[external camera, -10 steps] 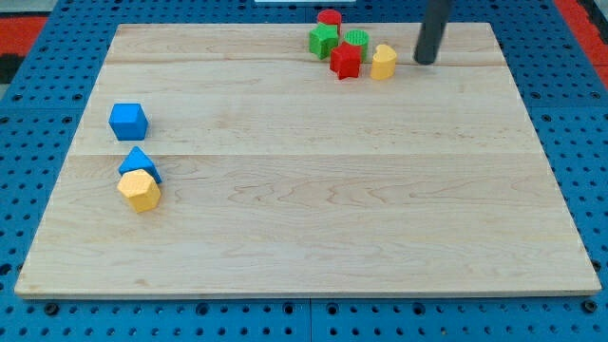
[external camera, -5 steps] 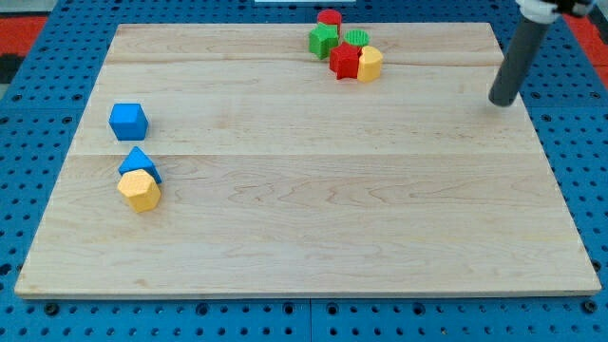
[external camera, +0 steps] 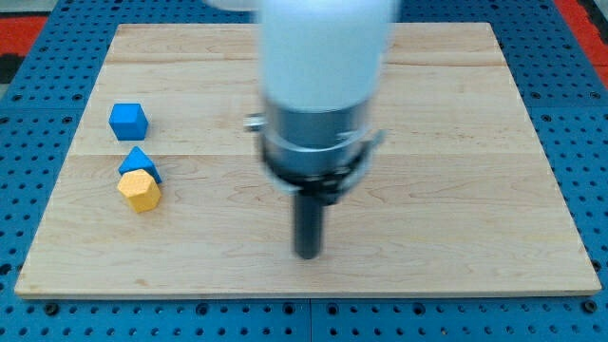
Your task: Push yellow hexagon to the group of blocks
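The yellow hexagon [external camera: 140, 191] lies near the board's left edge, touching a blue triangle [external camera: 141, 162] just above it. A blue cube [external camera: 128, 122] sits a little further up. My tip [external camera: 306, 254] stands on the board near the bottom middle, well to the right of the yellow hexagon and apart from every block. The arm's white and grey body [external camera: 323, 85] fills the view's top middle and hides the group of red, green and yellow blocks near the top edge.
The wooden board [external camera: 475, 190] lies on a blue pegboard surface [external camera: 589, 142]. The arm's blurred body covers much of the board's upper middle.
The arm has swung from the board's right side down to the bottom middle. It now hides the group at the top. The left blocks have not moved.
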`<state>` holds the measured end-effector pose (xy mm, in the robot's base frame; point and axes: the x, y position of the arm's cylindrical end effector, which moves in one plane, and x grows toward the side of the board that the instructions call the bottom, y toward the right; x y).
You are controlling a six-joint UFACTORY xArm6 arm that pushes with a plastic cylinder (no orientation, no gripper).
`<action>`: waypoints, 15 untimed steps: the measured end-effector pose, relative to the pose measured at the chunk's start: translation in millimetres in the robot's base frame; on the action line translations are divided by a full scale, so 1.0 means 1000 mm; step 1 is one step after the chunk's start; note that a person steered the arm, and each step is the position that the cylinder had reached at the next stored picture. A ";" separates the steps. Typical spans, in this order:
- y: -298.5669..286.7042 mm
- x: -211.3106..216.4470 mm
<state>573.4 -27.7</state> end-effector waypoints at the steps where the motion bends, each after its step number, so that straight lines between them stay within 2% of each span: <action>1: -0.086 0.000; 2: -0.137 -0.007; 6: -0.195 -0.097; 9: -0.195 -0.160; 12: -0.176 -0.174; 15: -0.101 -0.172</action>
<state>401.8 -128.7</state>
